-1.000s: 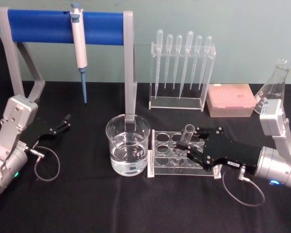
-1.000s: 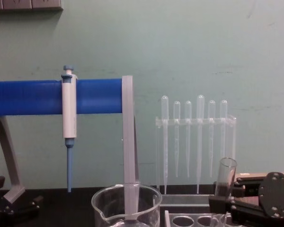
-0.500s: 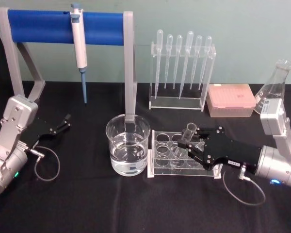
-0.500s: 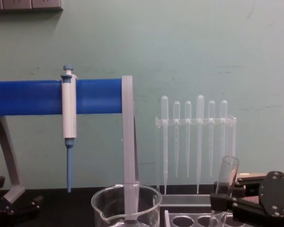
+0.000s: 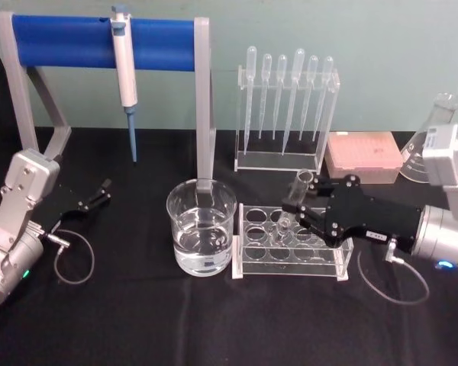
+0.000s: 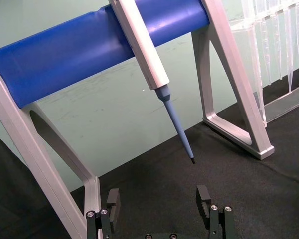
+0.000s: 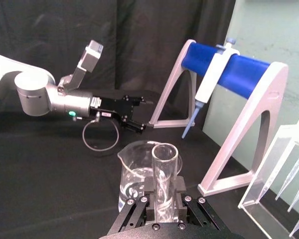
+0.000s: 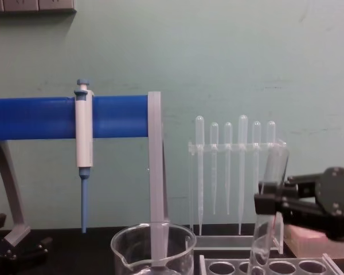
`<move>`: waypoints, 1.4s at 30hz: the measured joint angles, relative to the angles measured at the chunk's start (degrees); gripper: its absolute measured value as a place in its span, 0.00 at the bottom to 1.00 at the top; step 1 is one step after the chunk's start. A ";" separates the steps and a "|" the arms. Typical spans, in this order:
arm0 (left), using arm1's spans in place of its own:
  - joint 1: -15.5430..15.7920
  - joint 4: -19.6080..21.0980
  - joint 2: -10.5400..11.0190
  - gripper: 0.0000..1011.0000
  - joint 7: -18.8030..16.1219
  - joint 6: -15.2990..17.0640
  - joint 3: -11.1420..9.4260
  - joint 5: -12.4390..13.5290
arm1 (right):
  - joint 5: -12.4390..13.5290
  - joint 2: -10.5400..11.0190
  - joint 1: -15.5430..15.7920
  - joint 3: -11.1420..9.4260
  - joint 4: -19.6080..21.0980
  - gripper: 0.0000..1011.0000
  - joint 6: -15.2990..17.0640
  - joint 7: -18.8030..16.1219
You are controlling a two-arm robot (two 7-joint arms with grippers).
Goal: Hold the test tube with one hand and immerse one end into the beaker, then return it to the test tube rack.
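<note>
Raised by right pincer [image 5: 292, 213], test tube [image 8: 274, 166] tilts over rack [image 5: 290, 265].

Head view: high, looking forward and down across the whole black table [image 5: 137, 320]; pipettor stand [image 5: 69, 42] at 11 o'clock, beaker [image 5: 201, 236] near centre.
Chest view: low, level, facing the green wall [image 8: 218, 57]; beaker rim close at 6 o'clock, same stand at 9.
Left wrist view: low, near the stand, looking forward past the left gripper [image 6: 158, 195], fingers spread.
Right wrist view: tight behind the right gripper [image 7: 163, 190] clamped on the test tube [image 7: 164, 162], facing beaker, stand, left gripper.
</note>
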State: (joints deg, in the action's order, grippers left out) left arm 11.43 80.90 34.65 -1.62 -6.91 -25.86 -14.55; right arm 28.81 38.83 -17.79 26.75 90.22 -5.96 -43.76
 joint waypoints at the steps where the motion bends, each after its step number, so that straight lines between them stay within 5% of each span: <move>1: 0.00 0.00 0.00 0.99 0.00 0.00 0.00 0.00 | 0.09 0.10 -0.09 -0.06 0.28 0.23 0.22 0.08; 22: 0.00 0.00 0.00 0.99 0.00 0.00 0.00 0.00 | 4.15 1.35 -2.49 -1.29 2.52 0.23 5.28 2.12; 42: 0.00 0.00 0.00 0.99 0.00 0.00 0.00 0.00 | 5.07 2.16 -3.82 -0.67 4.31 0.23 7.27 3.20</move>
State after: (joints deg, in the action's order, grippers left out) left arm 11.43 80.90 34.64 -1.62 -6.91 -25.86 -14.55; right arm 33.88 40.99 -21.60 26.08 94.53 1.31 -40.55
